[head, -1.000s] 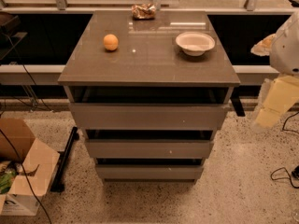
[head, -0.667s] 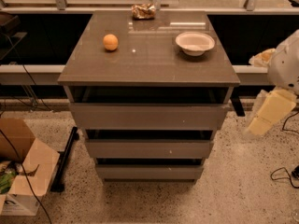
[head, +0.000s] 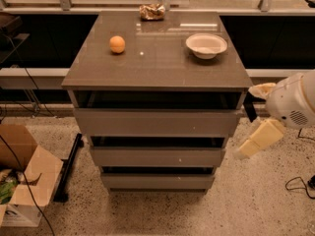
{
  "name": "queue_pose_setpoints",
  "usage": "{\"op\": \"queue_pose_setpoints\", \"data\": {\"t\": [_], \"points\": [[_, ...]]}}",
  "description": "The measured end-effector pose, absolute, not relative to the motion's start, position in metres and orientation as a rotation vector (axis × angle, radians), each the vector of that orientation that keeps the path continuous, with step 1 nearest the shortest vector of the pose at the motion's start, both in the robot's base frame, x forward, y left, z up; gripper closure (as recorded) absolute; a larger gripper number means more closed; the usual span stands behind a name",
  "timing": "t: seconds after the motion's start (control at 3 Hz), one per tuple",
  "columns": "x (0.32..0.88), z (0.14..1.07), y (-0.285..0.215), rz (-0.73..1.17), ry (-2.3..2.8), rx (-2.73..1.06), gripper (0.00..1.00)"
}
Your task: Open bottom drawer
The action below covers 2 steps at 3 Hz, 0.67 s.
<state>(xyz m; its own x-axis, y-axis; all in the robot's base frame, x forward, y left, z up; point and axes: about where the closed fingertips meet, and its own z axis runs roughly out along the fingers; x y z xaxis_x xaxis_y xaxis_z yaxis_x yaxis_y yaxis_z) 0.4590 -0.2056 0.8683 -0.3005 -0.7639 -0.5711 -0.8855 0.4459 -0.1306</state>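
Note:
A grey cabinet [head: 157, 68] has three drawers stacked in its front. The bottom drawer [head: 157, 181] is the lowest and narrowest front, just above the floor, and sits pushed in under a dark gap. My arm [head: 295, 102] comes in from the right edge. The gripper [head: 243, 153] is its cream-coloured end, pointing down and to the left, beside the cabinet's right side at the height of the middle drawer [head: 157, 157]. It touches nothing and is above and to the right of the bottom drawer.
On the cabinet top are an orange [head: 117, 44], a white bowl [head: 206, 45] and a crumpled snack bag [head: 152, 11]. An open cardboard box [head: 22, 178] and a black bar [head: 69, 167] lie on the floor at left. A cable [head: 298, 183] lies at lower right.
The arm has swung down and to the left, bringing the gripper from beside the top drawer to beside the middle drawer, closer to the cabinet's right side.

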Motion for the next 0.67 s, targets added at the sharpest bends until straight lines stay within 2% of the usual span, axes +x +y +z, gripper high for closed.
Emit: {"op": "queue_pose_setpoints", "data": {"t": [0.33, 0.67], "points": [[0.477, 0.824, -0.202, 0.414, 2.154, -1.326, 0.0], [0.479, 0.812, -0.202, 0.445, 2.163, -1.32, 0.0]]}}
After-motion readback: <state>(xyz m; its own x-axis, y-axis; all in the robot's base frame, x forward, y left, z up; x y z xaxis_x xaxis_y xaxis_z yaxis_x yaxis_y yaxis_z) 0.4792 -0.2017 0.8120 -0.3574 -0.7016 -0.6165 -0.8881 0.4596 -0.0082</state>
